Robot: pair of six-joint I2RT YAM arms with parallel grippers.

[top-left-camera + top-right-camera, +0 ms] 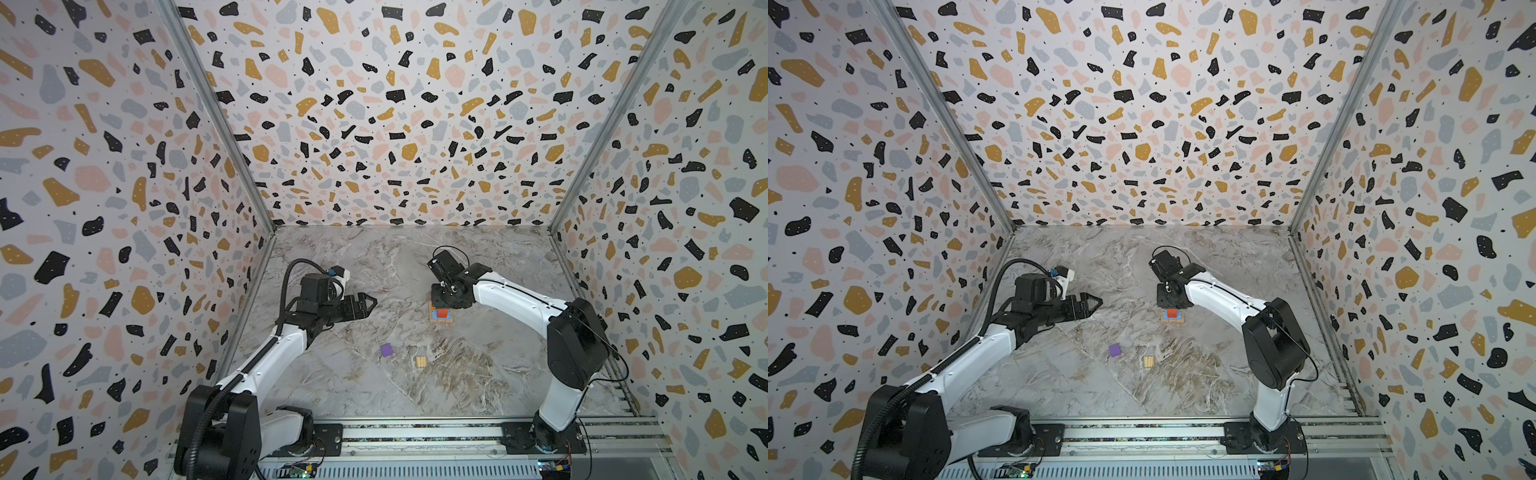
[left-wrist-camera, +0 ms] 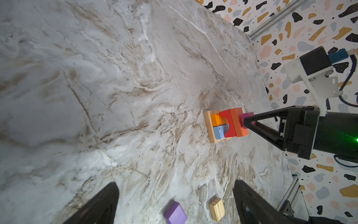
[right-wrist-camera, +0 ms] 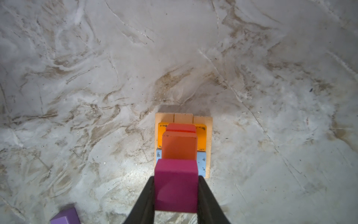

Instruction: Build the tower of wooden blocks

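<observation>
The tower (image 1: pixel 442 314) (image 1: pixel 1172 315) stands mid-table: a tan plank base (image 3: pixel 209 147), an orange block (image 3: pixel 201 137) beside a blue block (image 3: pixel 202 163), then a red arch block (image 2: pixel 225 124) and an orange-red block (image 2: pixel 237 122) above. My right gripper (image 3: pixel 176 179) points down over it, shut on a magenta cube (image 3: pixel 176 184) (image 2: pixel 246 116) at the orange-red block's top face; whether they touch I cannot tell. My left gripper (image 1: pixel 370 303) (image 1: pixel 1096 303) (image 2: pixel 174 192) hovers open and empty to the tower's left.
A loose purple cube (image 1: pixel 386 350) (image 1: pixel 1115 350) (image 2: pixel 175 213) and a small tan block (image 1: pixel 421 361) (image 1: pixel 1148 361) (image 2: pixel 217 209) lie on the marble table nearer the front. Patterned walls enclose the table on three sides.
</observation>
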